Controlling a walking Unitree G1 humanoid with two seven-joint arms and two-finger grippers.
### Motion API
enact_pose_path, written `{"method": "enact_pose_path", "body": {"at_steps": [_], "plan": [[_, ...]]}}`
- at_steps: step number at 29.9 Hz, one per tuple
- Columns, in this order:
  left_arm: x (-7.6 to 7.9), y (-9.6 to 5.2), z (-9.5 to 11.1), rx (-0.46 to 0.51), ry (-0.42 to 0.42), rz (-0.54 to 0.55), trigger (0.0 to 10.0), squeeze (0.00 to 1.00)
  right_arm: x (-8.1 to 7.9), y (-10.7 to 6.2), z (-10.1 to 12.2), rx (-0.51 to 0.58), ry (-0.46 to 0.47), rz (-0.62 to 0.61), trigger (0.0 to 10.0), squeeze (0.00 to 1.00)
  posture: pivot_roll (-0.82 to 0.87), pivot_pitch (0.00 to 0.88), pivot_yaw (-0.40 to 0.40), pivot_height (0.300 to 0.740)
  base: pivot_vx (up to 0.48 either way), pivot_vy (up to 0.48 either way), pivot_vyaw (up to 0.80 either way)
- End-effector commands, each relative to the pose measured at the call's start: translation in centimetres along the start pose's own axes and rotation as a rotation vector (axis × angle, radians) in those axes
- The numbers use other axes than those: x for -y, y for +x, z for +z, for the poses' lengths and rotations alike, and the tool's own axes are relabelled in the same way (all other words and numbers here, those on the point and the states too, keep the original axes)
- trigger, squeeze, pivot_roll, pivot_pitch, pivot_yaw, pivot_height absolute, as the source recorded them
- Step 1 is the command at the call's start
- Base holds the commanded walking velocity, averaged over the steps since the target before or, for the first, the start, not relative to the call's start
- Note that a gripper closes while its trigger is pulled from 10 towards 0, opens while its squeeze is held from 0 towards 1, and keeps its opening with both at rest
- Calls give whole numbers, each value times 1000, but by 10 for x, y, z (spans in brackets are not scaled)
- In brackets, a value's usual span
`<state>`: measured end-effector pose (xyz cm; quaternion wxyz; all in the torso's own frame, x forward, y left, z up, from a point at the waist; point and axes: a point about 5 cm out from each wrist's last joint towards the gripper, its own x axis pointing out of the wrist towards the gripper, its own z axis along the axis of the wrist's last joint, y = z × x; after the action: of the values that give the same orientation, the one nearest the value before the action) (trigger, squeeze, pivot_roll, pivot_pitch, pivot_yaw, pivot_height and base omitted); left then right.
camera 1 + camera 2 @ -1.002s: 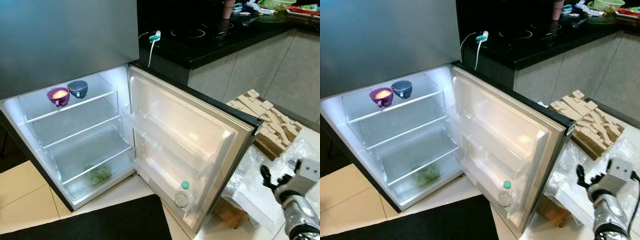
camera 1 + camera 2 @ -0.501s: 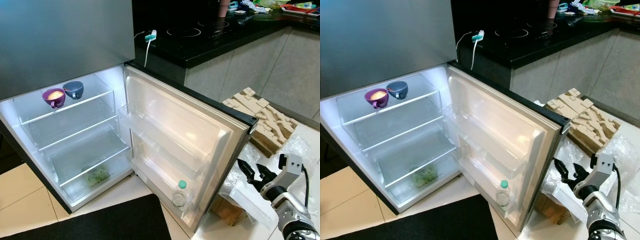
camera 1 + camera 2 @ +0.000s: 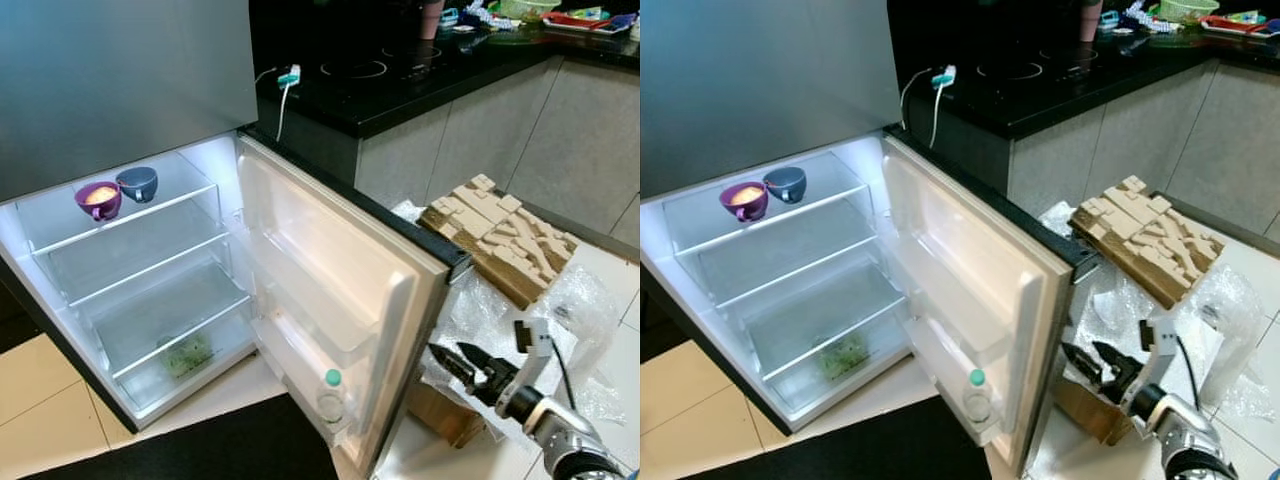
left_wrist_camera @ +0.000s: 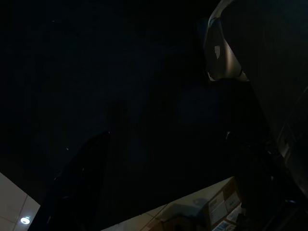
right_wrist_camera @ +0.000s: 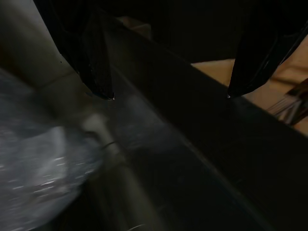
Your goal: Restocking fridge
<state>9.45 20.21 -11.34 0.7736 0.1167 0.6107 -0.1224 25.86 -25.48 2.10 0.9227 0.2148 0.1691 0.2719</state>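
Over the last second the right arm has come forward from the lower right toward the outer face of the open door, and the door now stands at a narrower angle than before; part of that is camera shift, since the whole scene has slid left. Judged from this, the step in hand is swinging the door shut, so the restocking looks close to done. Left to right: the small grey fridge with lit white interior (image 3: 60, 290) stands open on the tiled floor. On its top glass shelf, near the front edge, sit a purple cup with pale contents (image 3: 97, 199) and a blue-grey cup (image 3: 136, 183), just beside each other. The middle shelf is bare; a green leafy bundle (image 3: 186, 352) lies in the clear bottom drawer. The white-lined fridge door (image 3: 330, 290) carries a clear plastic bottle with a green cap (image 3: 329, 397) upright in its lowest rack, at the end near the door's free edge. Behind the door lie crinkled clear plastic wrap (image 3: 580, 300) and a moulded cardboard packing insert (image 3: 500, 240) on the floor. The right gripper (image 3: 462, 364) hovers just beside the door's free edge, on its outer side, black fingers parted moderately and empty; the right wrist view shows both tips spread before a dark surface, contact unclear. The bottle is near it, on the door's other side. The left wrist view is too dark to read the left gripper.
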Motion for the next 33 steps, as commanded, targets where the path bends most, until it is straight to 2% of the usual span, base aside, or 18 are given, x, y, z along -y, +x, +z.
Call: {"method": "enact_pose_path", "body": {"at_steps": [1,6,12,13,14,24,26,28,30,31,32,33], "plan": [[19,3,11,40,10,-76,10000,0,-9,10,-1,-19,-8,72,10000,0,78,0,-16,740,0,0,0],[19,3,10,39,9,-76,10000,0,-32,22,-16,-98,4,275,10000,0,78,0,-16,740,0,0,0],[20,3,10,38,8,-76,10000,0,-44,27,-21,-126,15,376,10000,0,78,0,-17,740,0,0,0],[20,3,10,37,9,-76,10000,0,-55,31,-24,-150,23,457,10000,0,77,0,-18,740,0,0,0],[20,3,10,36,8,-76,10000,0,-60,32,-25,-157,27,489,10000,0,77,0,-18,740,0,0,0],[21,3,9,34,6,-76,10000,0,-76,32,-29,-196,49,600,10000,0,78,0,-20,740,0,0,0],[21,3,9,33,7,-74,10000,0,-66,33,-33,-199,34,473,10000,0,78,0,-22,740,0,0,0],[21,3,9,33,7,-74,10000,0,-65,33,-34,-200,36,453,10000,0,78,0,-22,740,0,0,0],[21,3,9,34,7,-74,10000,0,-45,32,-32,-158,-10,233,10000,0,80,0,-24,740,0,0,0],[21,3,9,34,7,-74,10000,0,-35,30,-31,-143,-3,114,10000,0,81,0,-25,740,0,0,0],[21,3,9,34,7,-73,10000,0,-29,29,-31,-136,7,40,10000,0,81,0,-25,740,0,0,0],[21,3,9,34,7,-73,10000,0,-29,29,-31,-136,7,40,10000,0,81,0,-25,740,0,0,0]]}}
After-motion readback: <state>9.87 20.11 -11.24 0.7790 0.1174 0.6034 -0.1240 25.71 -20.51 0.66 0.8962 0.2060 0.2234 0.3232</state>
